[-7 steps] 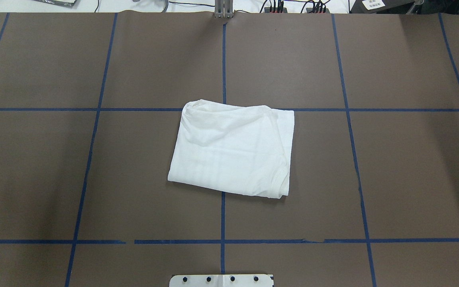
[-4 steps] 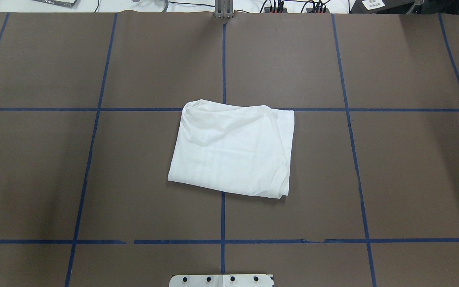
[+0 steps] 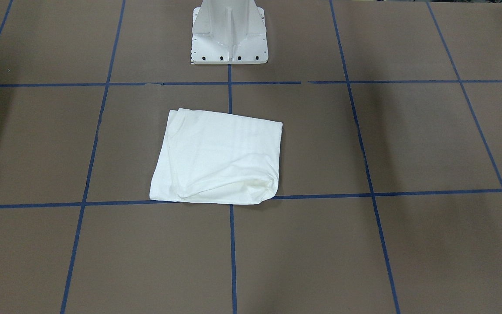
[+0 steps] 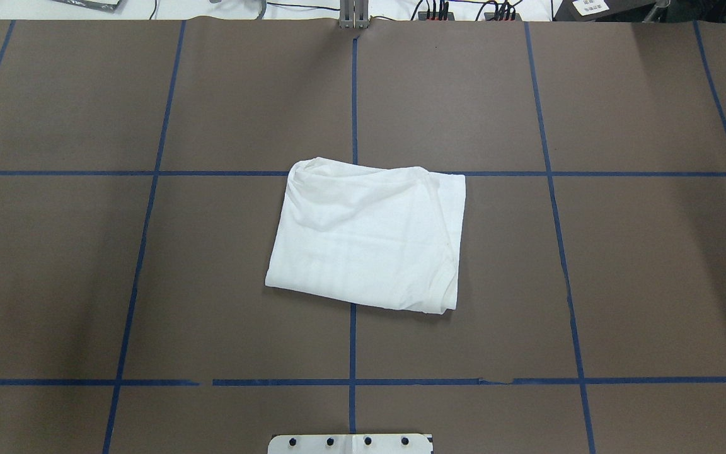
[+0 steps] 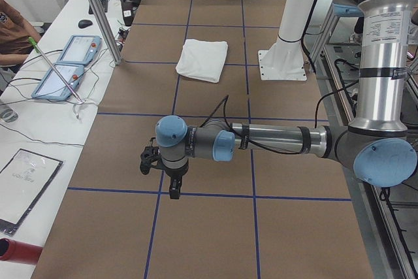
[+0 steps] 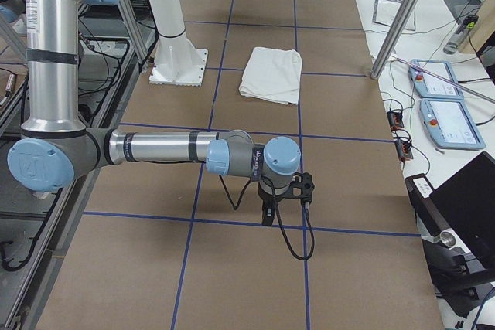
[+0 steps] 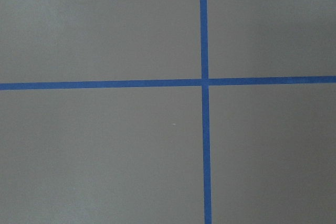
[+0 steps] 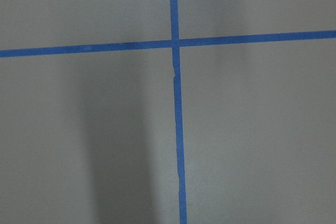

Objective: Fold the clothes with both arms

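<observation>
- The white shirt (image 4: 366,236) lies folded into a compact, slightly skewed rectangle at the middle of the brown table (image 4: 653,284), straddling a crossing of the blue tape lines (image 7: 203,24).
- In the overhead view, its 11 o'clock corner is puffed into a soft roll. A curved seam, possibly the collar, shows near the 4 o'clock corner.
- The folding looks essentially done, so neither arm is near the cloth.
- The left arm (image 5: 274,140) stretches low over the table's left end, well apart from the shirt, and the right arm (image 6: 155,147) mirrors it at the other end. This is probably a parked pose that keeps the cameras' sight clear.
- The left gripper (image 5: 174,189) and right gripper (image 6: 267,212) point down over bare table. They appear only in the side views, so I cannot tell how the jaws stand, and nothing appears to hang from either.
- Both wrist cameras show only tape crossings.
- The white pedestal base (image 3: 229,32) stands at 12 o'clock of the shirt in the front-facing view.
- No print shows on the shirt. Labels on the arm tube are too small to read.
</observation>
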You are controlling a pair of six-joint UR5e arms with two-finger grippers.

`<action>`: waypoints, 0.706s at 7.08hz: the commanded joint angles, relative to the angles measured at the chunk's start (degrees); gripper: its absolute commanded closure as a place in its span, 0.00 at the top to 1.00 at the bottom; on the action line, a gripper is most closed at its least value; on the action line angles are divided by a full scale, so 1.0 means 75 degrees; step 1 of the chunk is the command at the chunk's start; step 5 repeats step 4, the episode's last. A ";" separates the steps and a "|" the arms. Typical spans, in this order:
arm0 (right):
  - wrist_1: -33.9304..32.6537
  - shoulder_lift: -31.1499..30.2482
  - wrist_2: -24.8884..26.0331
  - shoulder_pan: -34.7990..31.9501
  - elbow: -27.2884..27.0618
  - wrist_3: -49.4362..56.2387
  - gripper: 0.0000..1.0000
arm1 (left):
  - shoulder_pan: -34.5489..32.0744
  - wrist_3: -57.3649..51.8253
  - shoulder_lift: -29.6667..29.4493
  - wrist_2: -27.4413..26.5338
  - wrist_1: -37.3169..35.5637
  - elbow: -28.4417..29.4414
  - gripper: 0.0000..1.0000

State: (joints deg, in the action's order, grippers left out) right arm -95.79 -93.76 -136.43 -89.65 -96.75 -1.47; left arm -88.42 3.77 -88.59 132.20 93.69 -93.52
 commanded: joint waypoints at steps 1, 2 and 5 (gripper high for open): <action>0.0475 -0.0060 0.0073 0.0000 0.0032 0.0008 1.00 | 0.0000 -0.0022 -0.0001 -0.0025 0.0000 0.0000 1.00; 0.0537 -0.0073 0.0096 0.0000 0.0044 0.0008 1.00 | 0.0000 -0.0022 -0.0001 -0.0025 0.0000 0.0000 1.00; 0.0549 -0.0050 0.0097 0.0000 0.0021 0.0008 1.00 | 0.0000 -0.0022 -0.0012 -0.0048 0.0012 0.0012 1.00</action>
